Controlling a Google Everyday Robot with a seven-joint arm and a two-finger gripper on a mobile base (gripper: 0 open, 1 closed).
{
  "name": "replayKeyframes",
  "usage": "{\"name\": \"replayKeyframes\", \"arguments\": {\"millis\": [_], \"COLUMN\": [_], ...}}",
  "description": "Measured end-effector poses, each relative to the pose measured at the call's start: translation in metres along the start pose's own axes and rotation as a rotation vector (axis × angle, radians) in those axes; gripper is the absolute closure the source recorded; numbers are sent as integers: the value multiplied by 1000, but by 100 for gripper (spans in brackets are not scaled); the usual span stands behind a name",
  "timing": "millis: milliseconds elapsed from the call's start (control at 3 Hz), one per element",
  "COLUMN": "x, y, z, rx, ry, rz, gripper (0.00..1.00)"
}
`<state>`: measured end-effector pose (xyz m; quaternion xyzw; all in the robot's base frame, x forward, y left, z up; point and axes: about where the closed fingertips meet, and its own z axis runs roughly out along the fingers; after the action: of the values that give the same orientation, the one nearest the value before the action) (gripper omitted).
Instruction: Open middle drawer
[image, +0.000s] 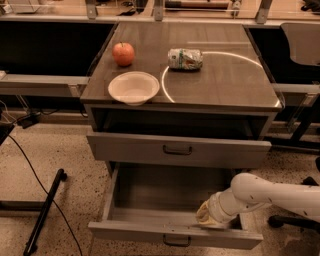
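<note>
The middle drawer (135, 231) is pulled far out below the table, showing its deep grey box and a small dark loop handle (177, 242) on its front. My gripper (206, 215) is inside the drawer at its right front corner, just behind the front panel. My white arm (270, 192) reaches in from the right. Above it, a taller grey drawer front (125, 147) with its own handle stands out only slightly from the cabinet.
On the tabletop (230, 80) are a red apple (123, 53), a white bowl (133, 87) and a can lying on its side (185, 58). A black pole (45, 210) and a cable lie on the floor at the left. A chair base (292, 220) stands at the right.
</note>
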<state>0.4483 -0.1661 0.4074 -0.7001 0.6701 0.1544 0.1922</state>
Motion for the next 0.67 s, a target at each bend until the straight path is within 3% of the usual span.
{"name": "replayKeyframes", "arguments": {"millis": [667], "x": [-4], "y": [49], "z": [-5], "rx": [-100], "ry": [-3], "rz": [-24], "gripper": [100]}}
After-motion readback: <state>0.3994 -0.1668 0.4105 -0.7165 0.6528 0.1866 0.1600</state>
